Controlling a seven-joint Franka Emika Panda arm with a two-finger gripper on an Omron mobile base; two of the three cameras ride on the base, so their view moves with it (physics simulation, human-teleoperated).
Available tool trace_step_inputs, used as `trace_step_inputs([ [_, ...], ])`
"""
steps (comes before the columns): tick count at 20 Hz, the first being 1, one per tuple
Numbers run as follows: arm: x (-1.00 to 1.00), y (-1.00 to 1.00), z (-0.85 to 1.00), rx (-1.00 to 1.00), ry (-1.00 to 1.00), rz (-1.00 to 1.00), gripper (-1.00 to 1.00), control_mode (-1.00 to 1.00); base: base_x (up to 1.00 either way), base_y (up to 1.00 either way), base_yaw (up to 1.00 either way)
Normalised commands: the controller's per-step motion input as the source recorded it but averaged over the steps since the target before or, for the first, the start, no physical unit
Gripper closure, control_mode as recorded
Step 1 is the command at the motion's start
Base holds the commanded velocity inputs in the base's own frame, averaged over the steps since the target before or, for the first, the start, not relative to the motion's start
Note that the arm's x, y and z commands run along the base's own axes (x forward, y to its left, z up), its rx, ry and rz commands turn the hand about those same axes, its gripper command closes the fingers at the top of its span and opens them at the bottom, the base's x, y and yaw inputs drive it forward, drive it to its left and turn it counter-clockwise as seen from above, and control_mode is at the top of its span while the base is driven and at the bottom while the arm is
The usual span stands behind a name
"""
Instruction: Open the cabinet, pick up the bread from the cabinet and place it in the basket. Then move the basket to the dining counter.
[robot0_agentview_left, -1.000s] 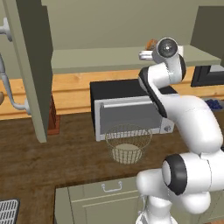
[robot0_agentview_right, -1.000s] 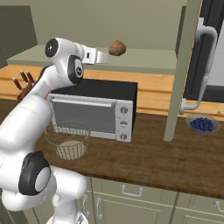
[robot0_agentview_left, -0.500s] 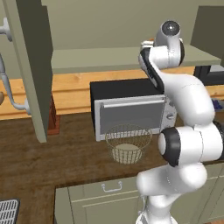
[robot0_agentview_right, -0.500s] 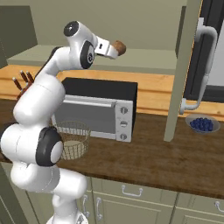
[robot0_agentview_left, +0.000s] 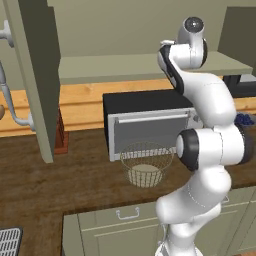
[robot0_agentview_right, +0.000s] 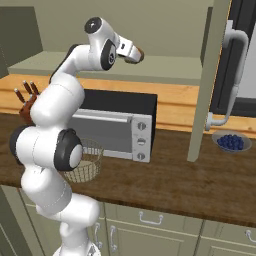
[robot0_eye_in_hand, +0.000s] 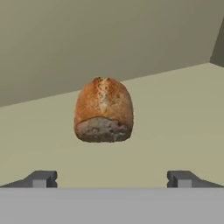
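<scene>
**Warm wood and sage in a rendered kitchen**

A dark wooden tabletop (robot0_agentview_right: 200, 182) runs above sage cupboard fronts (robot0_agentview_right: 150, 225) with small silver handles. Behind it, a pale orange wood backsplash (robot0_agentview_right: 175, 97) meets an olive wall (robot0_agentview_left: 125, 25). Lighting is flat, even.

Glossy white rounded arm (robot0_agentview_left: 210, 150), dark joint discs.
</scene>
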Motion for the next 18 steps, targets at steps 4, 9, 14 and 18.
trace_step_inputs([
  [4,0.49,-0.02,0.0,0.0,0.0,0.0,-1.0,-1.0,0.0,0.0,0.0],
  [9,0.3,-0.14,0.0,0.0,0.0,0.0,-1.0,-1.0,0.0,0.0,0.0],
  [14,0.24,0.0,-0.01,0.0,0.0,0.0,-1.0,-1.0,0.0,0.0,0.0],
  [18,0.21,-0.09,-0.13,-0.01,0.0,0.0,-1.0,-1.0,0.0,0.0,0.0],
])
